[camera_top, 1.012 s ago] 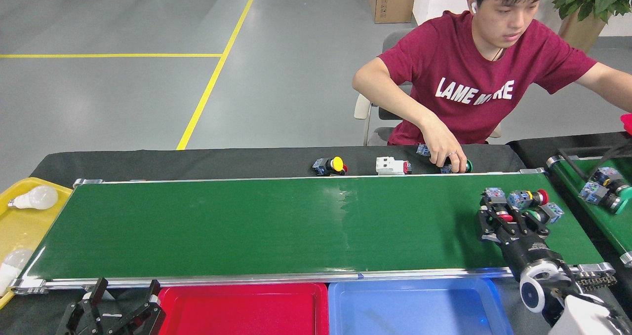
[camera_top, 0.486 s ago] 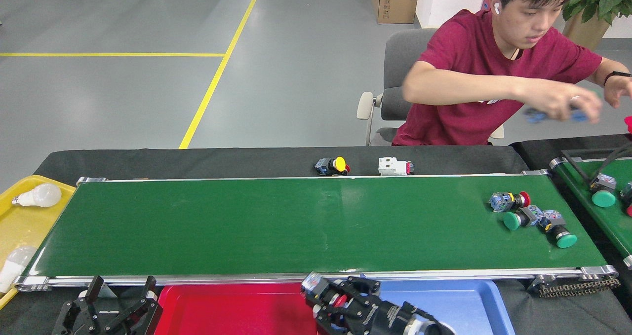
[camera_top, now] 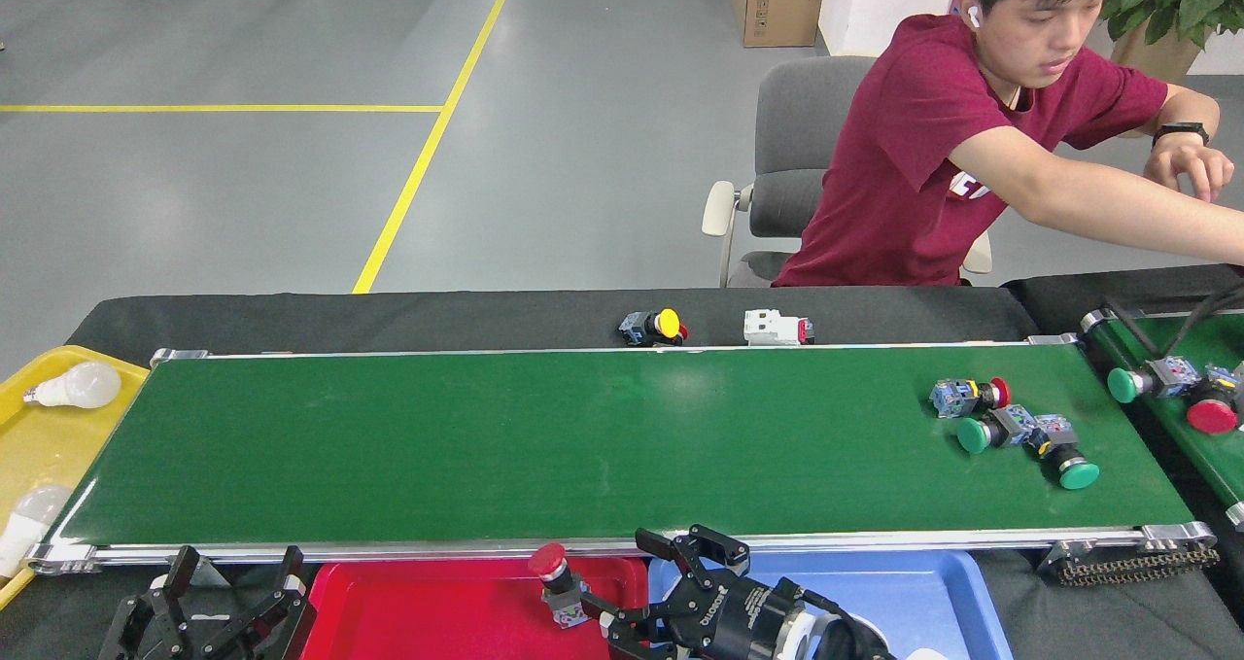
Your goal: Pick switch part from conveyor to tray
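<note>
The conveyor (camera_top: pixel 486 446) is a wide dark-green belt with silver rails. Three switch parts lie close together at its right end: a red-capped one (camera_top: pixel 967 396) and two green-capped ones (camera_top: pixel 991 430) (camera_top: pixel 1064 456). Another red-capped switch part (camera_top: pixel 556 582) is falling into the red tray (camera_top: pixel 437 611), below the belt's near rail. My right gripper (camera_top: pixel 622 577) is open just right of it, over the seam between the red tray and the blue tray (camera_top: pixel 904 592); its lower finger is near the part. My left gripper (camera_top: pixel 238 582) rests open at the bottom left, holding nothing.
A yellow tray (camera_top: pixel 39 446) with two light bulbs sits at the belt's left end. A yellow-capped switch (camera_top: pixel 653 327) and a white part (camera_top: pixel 776 327) lie on black cloth behind the belt. A person (camera_top: pixel 933 155) reaches right over a second belt (camera_top: pixel 1191 417) carrying more switches.
My right gripper has opened and let go of the red-capped part, which is now falling into the red tray. The three parts on the belt drifted left. The person's arm stretched further right.
</note>
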`<state>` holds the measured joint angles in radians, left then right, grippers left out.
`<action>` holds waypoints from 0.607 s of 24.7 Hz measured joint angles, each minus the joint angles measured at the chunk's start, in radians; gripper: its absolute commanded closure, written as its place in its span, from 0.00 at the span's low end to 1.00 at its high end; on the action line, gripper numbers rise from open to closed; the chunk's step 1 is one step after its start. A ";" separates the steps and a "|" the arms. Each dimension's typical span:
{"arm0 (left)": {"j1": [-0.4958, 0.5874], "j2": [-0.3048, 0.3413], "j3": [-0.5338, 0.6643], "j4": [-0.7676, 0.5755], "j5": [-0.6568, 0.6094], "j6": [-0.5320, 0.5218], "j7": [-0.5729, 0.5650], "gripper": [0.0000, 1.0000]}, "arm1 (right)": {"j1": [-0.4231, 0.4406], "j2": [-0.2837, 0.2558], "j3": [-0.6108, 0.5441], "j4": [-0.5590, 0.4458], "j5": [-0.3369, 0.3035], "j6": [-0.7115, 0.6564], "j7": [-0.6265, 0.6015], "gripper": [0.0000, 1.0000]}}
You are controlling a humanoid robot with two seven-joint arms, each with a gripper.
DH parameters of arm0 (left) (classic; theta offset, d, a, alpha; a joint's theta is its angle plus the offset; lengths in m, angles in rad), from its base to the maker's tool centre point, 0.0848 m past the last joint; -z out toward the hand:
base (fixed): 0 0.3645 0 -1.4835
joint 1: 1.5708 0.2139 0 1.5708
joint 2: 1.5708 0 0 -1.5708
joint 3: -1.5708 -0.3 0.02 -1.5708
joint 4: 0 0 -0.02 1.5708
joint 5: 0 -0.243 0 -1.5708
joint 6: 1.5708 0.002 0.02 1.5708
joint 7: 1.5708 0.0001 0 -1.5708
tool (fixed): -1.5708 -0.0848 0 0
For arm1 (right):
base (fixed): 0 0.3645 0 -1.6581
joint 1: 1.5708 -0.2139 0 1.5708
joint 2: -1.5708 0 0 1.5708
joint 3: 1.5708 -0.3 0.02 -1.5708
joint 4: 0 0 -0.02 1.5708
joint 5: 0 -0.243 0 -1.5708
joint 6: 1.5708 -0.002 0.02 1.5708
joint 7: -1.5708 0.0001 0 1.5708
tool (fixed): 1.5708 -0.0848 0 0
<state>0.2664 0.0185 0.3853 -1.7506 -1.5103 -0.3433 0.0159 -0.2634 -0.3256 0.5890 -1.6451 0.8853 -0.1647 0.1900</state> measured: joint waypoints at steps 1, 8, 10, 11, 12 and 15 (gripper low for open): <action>0.000 0.000 0.008 0.000 0.000 -0.001 -0.003 0.00 | 0.004 -0.035 -0.026 -0.007 0.001 0.028 -0.038 0.11; 0.007 0.000 0.037 0.000 0.002 -0.004 -0.008 0.00 | 0.191 -0.116 -0.202 -0.039 0.001 0.278 -0.203 0.05; 0.008 0.000 0.039 0.000 0.002 -0.004 -0.009 0.00 | 0.264 -0.135 -0.245 -0.066 0.001 0.341 -0.231 0.05; 0.010 0.000 0.039 0.000 0.002 -0.004 -0.009 0.00 | 0.308 -0.148 -0.260 -0.084 0.001 0.370 -0.255 0.04; 0.012 0.000 0.039 0.000 0.002 -0.003 -0.009 0.00 | 0.347 -0.156 -0.267 -0.098 0.001 0.399 -0.271 0.04; 0.016 0.000 0.040 0.000 0.002 -0.003 -0.009 0.00 | 0.425 -0.158 -0.269 -0.106 0.001 0.472 -0.309 0.04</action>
<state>0.2824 0.0184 0.4248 -1.7510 -1.5084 -0.3459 0.0070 0.1617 -0.4834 0.3199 -1.7511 0.8861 0.3076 -0.1187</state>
